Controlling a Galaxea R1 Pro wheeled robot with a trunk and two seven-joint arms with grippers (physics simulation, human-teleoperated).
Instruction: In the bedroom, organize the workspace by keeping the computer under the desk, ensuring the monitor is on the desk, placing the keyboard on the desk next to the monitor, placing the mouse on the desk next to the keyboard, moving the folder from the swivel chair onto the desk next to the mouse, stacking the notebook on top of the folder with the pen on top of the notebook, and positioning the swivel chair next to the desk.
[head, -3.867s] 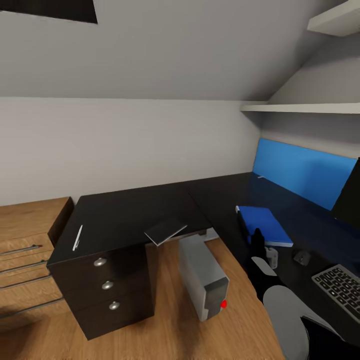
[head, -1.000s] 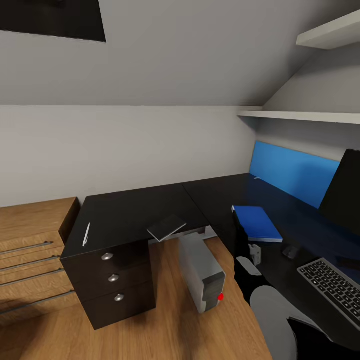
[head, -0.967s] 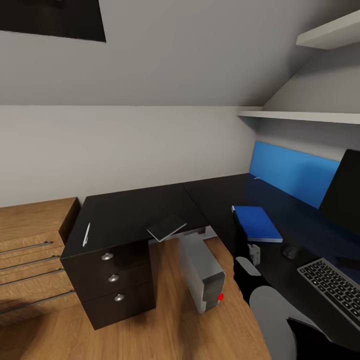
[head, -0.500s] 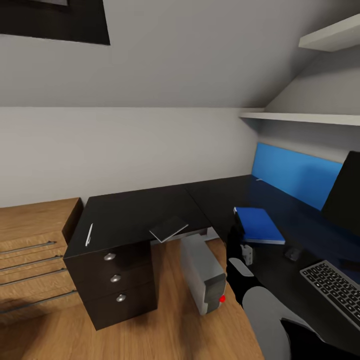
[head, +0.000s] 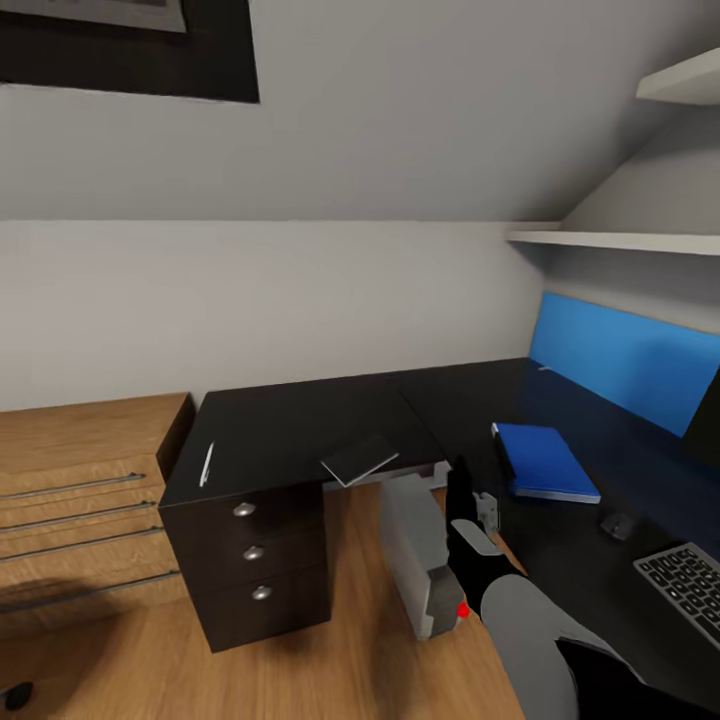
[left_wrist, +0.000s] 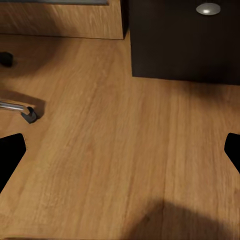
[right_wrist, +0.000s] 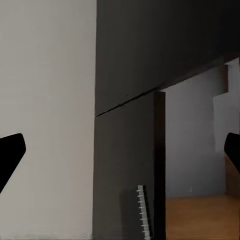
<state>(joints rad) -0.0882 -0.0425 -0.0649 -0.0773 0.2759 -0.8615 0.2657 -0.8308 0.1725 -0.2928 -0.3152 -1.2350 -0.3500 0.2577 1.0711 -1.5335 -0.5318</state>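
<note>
Sloped grey-white walls and a light plank floor (head: 380, 650) frame the large L-shaped black-topped desk (head: 300, 430) with white legs, a blue back panel and black drawers, which spreads from nine o'clock round to three o'clock of the head view. Tucked under its inner corner near six o'clock stands the boxy light-grey computer tower (head: 420, 555) with a red dot on its darker end, already where the task wants it. At three o'clock lies the flat bright-blue folder (head: 545, 462), laid on the top as the base for a stack. Toward five o'clock the corner of the slim dark keyboard (head: 685, 590) shows, with the small rounded black mouse (head: 615, 523) between it and the folder. The thin grey notebook (head: 358, 458) sits at centre, one corner overhanging the desk edge, so an edge pinch looks possible, I judge. The slim white pen (head: 206, 464) lies at nine o'clock above the drawers. The right gripper (head: 470, 497) hangs raised between notebook and folder, jaws apart and empty in its wrist view; the left gripper (left_wrist: 120, 145) points at bare floor, likewise spread.
</note>
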